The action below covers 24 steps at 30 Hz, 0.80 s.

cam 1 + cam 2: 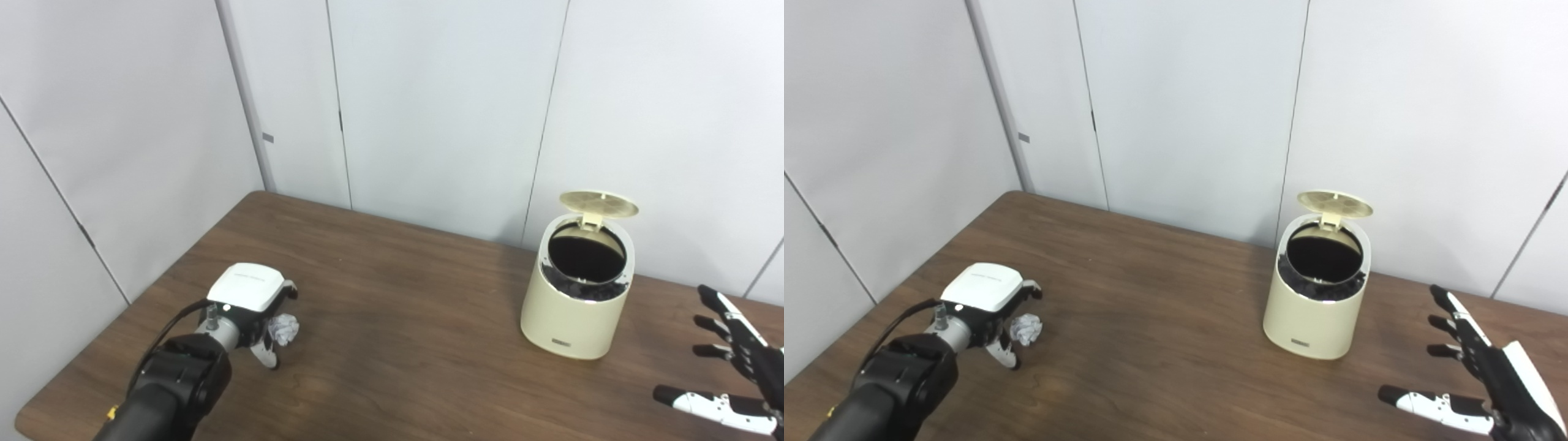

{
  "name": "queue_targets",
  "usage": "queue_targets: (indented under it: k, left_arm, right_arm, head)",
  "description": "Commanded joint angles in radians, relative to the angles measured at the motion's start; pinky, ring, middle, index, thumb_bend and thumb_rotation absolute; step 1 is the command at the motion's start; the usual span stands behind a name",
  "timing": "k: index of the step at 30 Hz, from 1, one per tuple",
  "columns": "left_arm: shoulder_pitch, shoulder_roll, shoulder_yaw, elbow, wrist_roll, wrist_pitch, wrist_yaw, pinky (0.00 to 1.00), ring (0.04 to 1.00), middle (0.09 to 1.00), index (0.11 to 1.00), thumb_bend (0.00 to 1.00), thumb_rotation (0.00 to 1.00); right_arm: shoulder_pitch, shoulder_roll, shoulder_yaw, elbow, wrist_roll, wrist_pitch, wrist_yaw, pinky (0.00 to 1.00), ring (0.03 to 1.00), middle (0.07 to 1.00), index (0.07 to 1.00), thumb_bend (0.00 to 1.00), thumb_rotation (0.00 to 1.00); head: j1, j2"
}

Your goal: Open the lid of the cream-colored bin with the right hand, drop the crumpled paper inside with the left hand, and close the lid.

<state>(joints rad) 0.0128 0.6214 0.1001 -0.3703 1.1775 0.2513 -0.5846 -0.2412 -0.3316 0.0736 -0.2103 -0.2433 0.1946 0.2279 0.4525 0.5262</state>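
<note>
The cream-colored bin [572, 318] stands on the right half of the brown table [398, 343]. Its round lid [599, 204] is flipped up at the back, and the dark liner inside shows. The crumpled white paper [285, 329] lies on the table at the left. My left hand [252, 306] is over it with fingers and thumb spread on either side; I see no firm hold. My right hand [732, 367] is open with fingers spread, raised over the table to the right of the bin and apart from it. It also shows in the right eye view [1476, 373].
White wall panels [441, 110] stand close behind the table's far edge and along its left side. The bin sits near the far edge. Bare tabletop lies between the paper and the bin.
</note>
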Motion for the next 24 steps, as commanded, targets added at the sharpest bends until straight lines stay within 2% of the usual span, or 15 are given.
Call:
queue_targets:
  k: [1, 10, 14, 19, 24]
  left_arm:
    - [-0.016, 0.022, 0.013, 0.004, 0.004, -0.002, 0.046, 0.53, 0.672, 0.741, 0.782, 0.86, 0.07]
    - [-0.010, 0.020, 0.006, 0.058, -0.045, -0.007, 0.106, 0.53, 0.650, 0.727, 0.728, 0.83, 0.06]
    - [-0.009, 0.016, 0.003, 0.062, -0.079, 0.002, 0.100, 0.53, 0.638, 0.703, 0.717, 0.81, 0.07]
    - [-0.003, 0.020, -0.014, 0.087, -0.136, -0.020, 0.125, 0.53, 0.623, 0.672, 0.702, 0.81, 0.07]
    - [-0.002, 0.013, -0.030, 0.102, -0.188, -0.018, 0.128, 0.56, 0.643, 0.672, 0.675, 0.79, 0.01]
  right_arm:
    - [-0.041, -0.010, -0.010, -0.034, 0.008, -0.014, -0.003, 0.74, 0.900, 0.967, 0.947, 0.79, 0.30]
    - [-0.039, -0.011, -0.012, -0.042, 0.004, -0.008, -0.002, 0.76, 0.903, 0.967, 0.945, 0.79, 0.31]
    - [-0.037, -0.011, -0.011, -0.050, 0.001, -0.003, -0.002, 0.75, 0.899, 0.966, 0.944, 0.79, 0.31]
    - [-0.033, -0.012, -0.013, -0.050, 0.006, -0.012, -0.003, 0.74, 0.894, 0.965, 0.945, 0.78, 0.32]
    - [-0.032, -0.015, -0.015, -0.057, 0.003, 0.000, -0.002, 0.74, 0.891, 0.967, 0.946, 0.78, 0.33]
  head:
    - [-0.002, 0.002]
    - [-0.003, 0.009]
    - [-0.006, 0.013]
    - [-0.009, 0.019]
    - [-0.011, 0.023]
